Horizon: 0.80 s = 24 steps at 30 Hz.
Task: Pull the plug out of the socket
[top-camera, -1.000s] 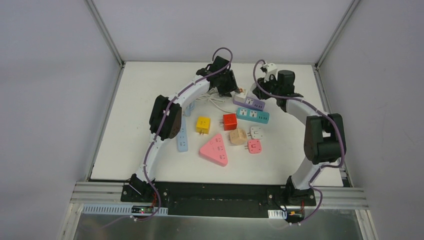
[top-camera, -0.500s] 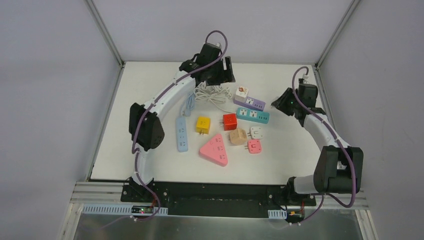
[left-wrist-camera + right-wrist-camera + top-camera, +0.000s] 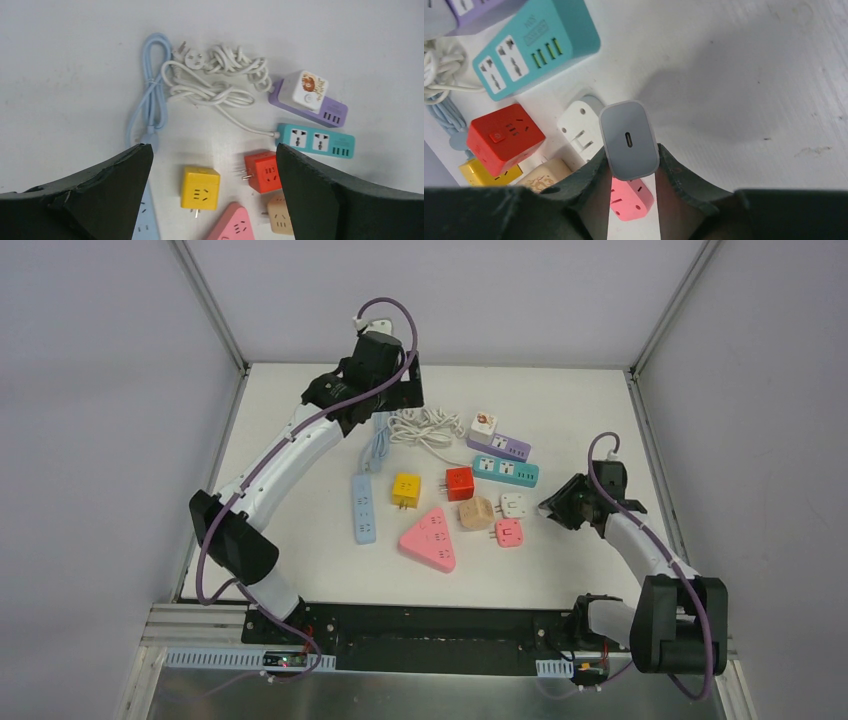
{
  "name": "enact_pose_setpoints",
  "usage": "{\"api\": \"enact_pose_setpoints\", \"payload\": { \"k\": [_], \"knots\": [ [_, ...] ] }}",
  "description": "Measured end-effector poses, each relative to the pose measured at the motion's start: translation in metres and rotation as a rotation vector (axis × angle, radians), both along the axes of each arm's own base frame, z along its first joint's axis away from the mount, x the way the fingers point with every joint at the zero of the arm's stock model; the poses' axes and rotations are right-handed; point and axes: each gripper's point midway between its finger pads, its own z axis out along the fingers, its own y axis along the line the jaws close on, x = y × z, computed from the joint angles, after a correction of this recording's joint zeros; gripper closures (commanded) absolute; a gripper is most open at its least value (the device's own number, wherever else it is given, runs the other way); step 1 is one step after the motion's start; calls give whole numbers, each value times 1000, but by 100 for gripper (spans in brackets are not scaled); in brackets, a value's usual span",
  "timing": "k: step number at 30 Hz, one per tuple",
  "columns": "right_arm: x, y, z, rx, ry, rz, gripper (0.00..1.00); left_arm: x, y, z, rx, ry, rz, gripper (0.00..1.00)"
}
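Two black fingers of the right gripper [image 3: 631, 162] squeeze a small grey-white plug [image 3: 628, 136] with one little oval hole in its end. The bottom part of the plug is hidden between the fingers, so its metal pins cannot be seen. It is held over the white table [image 3: 749, 75], on the right side, well apart from the purple socket strip [image 3: 499, 446]. From above, the plug is too small to make out. A white block [image 3: 304, 89] with an orange picture sits on one end of the purple strip. The left gripper [image 3: 212, 150] is wide open, holds nothing, and hangs high over the white cords [image 3: 215, 80]. Its dark fingers cover parts of the blue strip [image 3: 149, 227] and the tan cube [image 3: 280, 217].
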Motion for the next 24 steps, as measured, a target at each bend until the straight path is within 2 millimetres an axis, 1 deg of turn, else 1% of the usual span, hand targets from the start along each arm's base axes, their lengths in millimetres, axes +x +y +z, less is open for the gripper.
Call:
{"api": "enact_pose_setpoints", "payload": {
  "k": [2, 5, 7, 10, 13, 15, 19, 22, 24],
  "knots": [
    [-7, -1, -7, 4, 20, -17, 60, -2, 12, 2, 38, -8, 27, 2],
    [-12, -2, -14, 7, 44, -38, 47, -3, 27, 5, 63, -26, 60, 2],
    [-13, -2, -16, 8, 50, -44, 39, -5, 35, 3, 64, -30, 72, 2],
    [-12, -2, -15, 9, 47, -49, 29, -9, 44, 4, 54, -33, 74, 4],
    [-11, -3, -15, 5, 43, -49, 25, -7, 36, 11, 15, -50, 23, 6],
    [-10, -3, -12, 2, 32, -52, 25, -6, 25, 14, -12, -63, -32, 6],
    [-5, -6, -2, -14, -6, -51, 25, -6, 5, 11, -58, -72, -132, 7],
    [11, -6, 14, -22, -59, -38, 25, -2, -13, 3, -95, -68, -199, 8],
    [30, -6, 29, -26, -105, -28, 26, 6, -28, -4, -118, -68, -241, 8]
  ]
}}
